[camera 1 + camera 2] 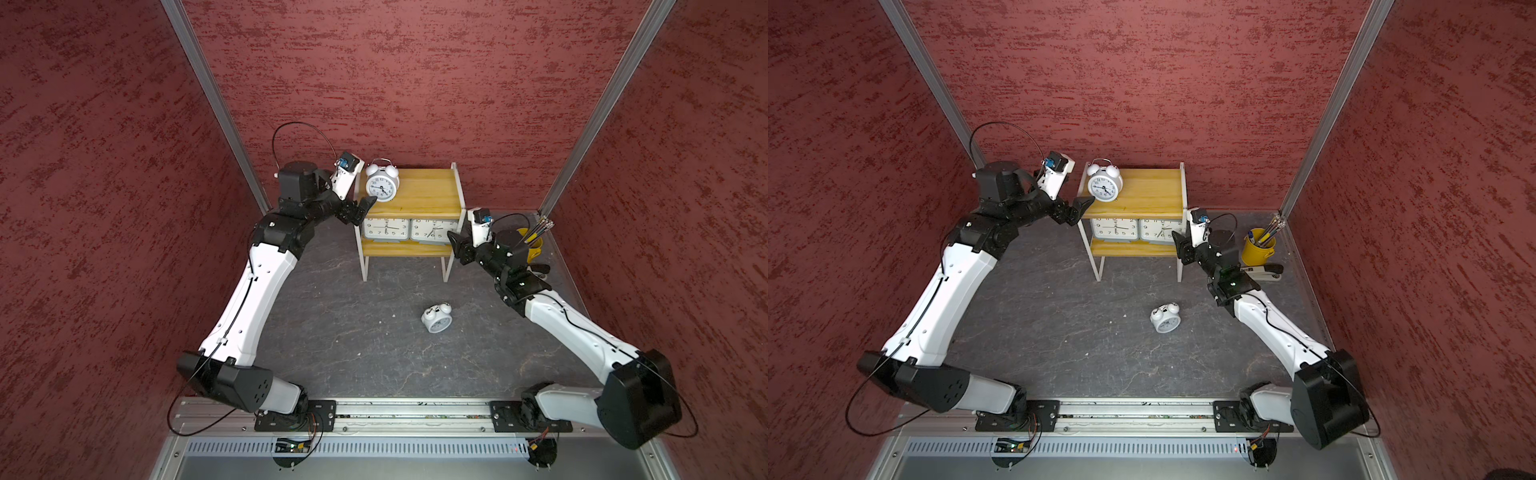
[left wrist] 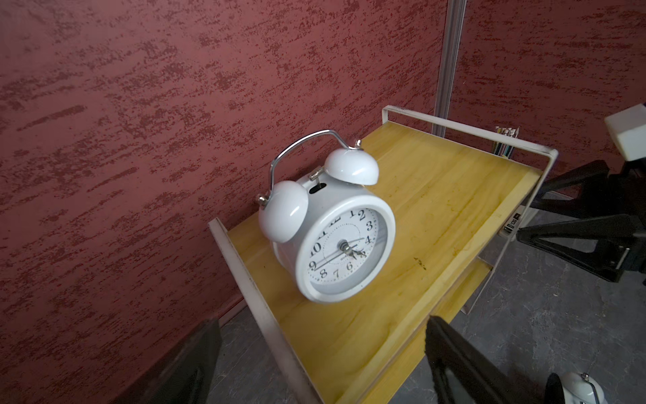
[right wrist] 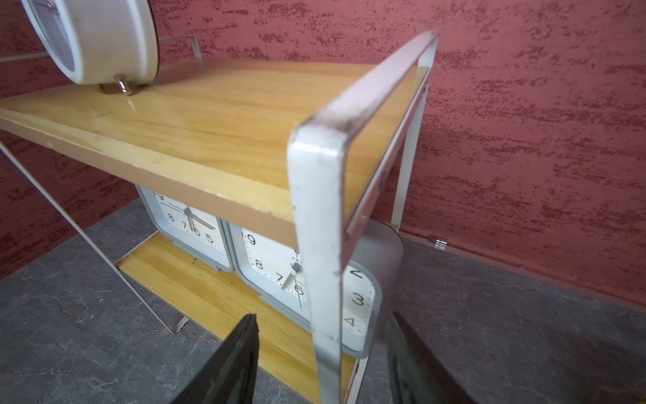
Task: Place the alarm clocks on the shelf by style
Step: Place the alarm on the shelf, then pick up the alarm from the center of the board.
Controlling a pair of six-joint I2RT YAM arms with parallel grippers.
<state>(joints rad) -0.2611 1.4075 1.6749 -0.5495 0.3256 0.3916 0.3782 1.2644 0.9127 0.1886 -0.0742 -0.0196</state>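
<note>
Shelf (image 1: 428,191) sits upper centre in both top views. Left gripper (image 1: 360,211) at its upper-left corner, jaws wide, empty. Right gripper (image 1: 457,247) by its right edge, jaws apart, nothing held. Grey clocks (image 1: 385,229) side by side on btm tier, that pair's sorted. Bell clock (image 1: 382,185) upright on top tier, left end. 2nd bell clock (image 1: 437,319) lies tipped on table (image 1: 332,332), lower right of centre. Next, I reckon: right arm drops, grabs it by body or handle, sets it beside its twin.

Soft, even light is cast from above, and weak shadows are seen under the shelf (image 1: 428,191). Its frame is scuffed in the right wrist view.
</note>
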